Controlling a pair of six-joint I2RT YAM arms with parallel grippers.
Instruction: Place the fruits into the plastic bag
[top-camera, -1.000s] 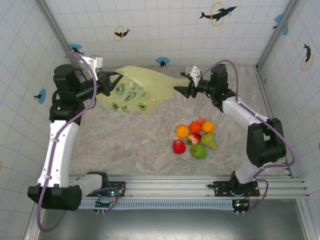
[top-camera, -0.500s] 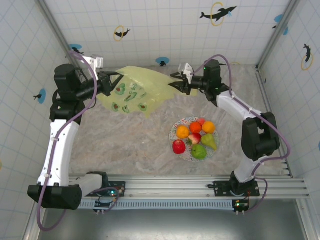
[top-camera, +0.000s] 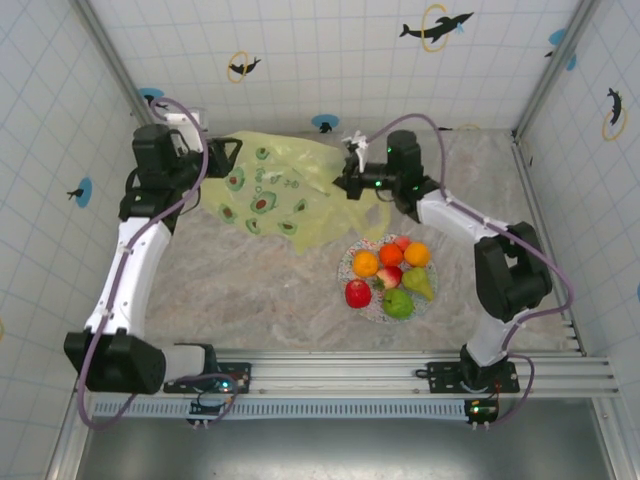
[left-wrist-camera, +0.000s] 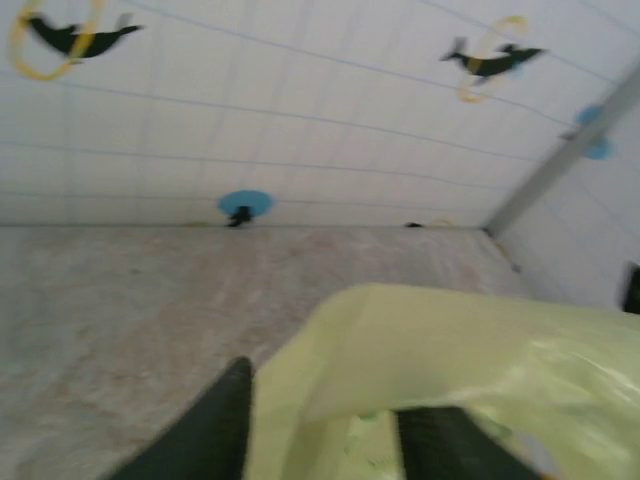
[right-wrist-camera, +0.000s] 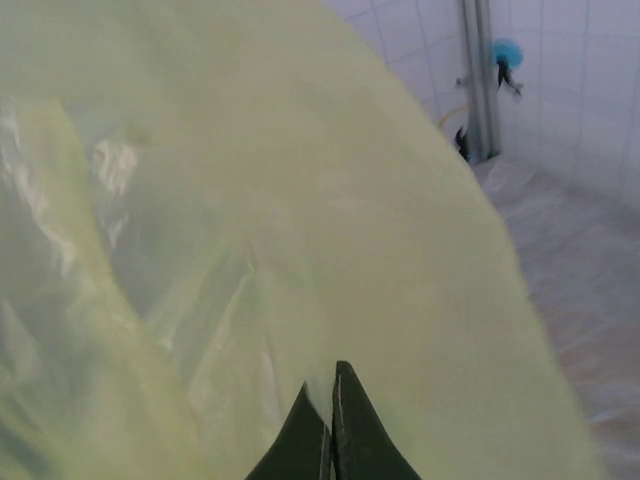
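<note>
The yellow-green plastic bag (top-camera: 275, 190) hangs spread above the table between my two grippers. My left gripper (top-camera: 222, 157) is at the bag's left end with its jaws apart. In the left wrist view a fold of the bag (left-wrist-camera: 470, 350) drapes between the dark fingers (left-wrist-camera: 215, 430). My right gripper (top-camera: 350, 180) is shut on the bag's right edge, and its fingertips (right-wrist-camera: 345, 400) pinch the film (right-wrist-camera: 250, 200). The fruits sit heaped on the plate (top-camera: 346, 268): oranges (top-camera: 366, 263), red apple (top-camera: 358, 293), green apple (top-camera: 398, 303), pear (top-camera: 420, 283).
White tiled walls with dolphin stickers close in the table at the back and on both sides. A metal post (top-camera: 545, 70) stands in the back right corner. A rail (top-camera: 350, 370) runs along the near edge. Bare marbled tabletop (top-camera: 250, 290) lies in front of the bag.
The right gripper has moved left to the bag's right edge and shut on it. The left gripper's jaws have opened, and the bag has sagged but still hangs above the table.
</note>
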